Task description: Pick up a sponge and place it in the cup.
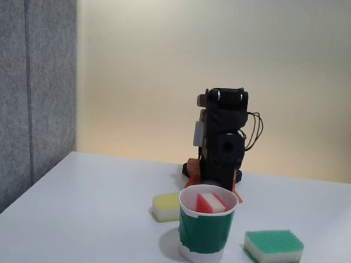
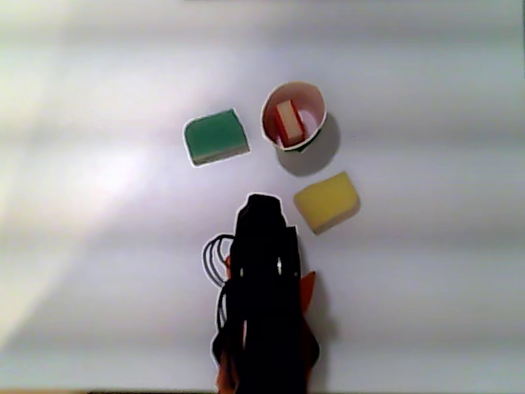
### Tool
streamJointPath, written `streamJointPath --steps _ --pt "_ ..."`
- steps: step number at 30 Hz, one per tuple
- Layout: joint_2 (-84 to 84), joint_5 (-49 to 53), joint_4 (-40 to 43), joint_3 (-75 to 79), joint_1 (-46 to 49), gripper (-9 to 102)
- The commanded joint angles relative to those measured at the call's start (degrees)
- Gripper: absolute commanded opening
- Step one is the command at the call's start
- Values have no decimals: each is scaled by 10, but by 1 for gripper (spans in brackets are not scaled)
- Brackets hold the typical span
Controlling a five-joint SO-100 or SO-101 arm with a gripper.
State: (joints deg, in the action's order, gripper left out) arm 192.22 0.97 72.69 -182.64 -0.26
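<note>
The sponge (image 1: 210, 203), red on top with a pale base, stands on its edge inside the cup (image 1: 204, 233), a white paper cup with a wide green band. From above, the sponge (image 2: 289, 123) leans against the inner wall of the cup (image 2: 314, 105). The black arm (image 1: 223, 140) is folded back on itself behind the cup, apart from it. My gripper (image 1: 234, 192) is tucked low under the arm. Only orange bits of it show, so its jaws cannot be made out. Nothing is seen held in it.
A yellow sponge (image 1: 167, 207) lies on the white table (image 1: 89, 223) just left of the cup in the fixed view. A green-topped sponge (image 1: 274, 247) lies to the cup's right. A grey partition (image 1: 22, 88) borders the table's left side.
</note>
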Motion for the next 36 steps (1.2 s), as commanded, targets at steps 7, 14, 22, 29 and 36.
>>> streamJointPath --steps 7,14,22,29,36 --pt "5 -18 11 -25 -2 4" --pt "5 -21 11 -25 -4 6" --pt "5 -21 11 -25 -11 8" --pt "5 -21 11 -25 -12 8" --pt "5 -21 11 -25 -12 8"
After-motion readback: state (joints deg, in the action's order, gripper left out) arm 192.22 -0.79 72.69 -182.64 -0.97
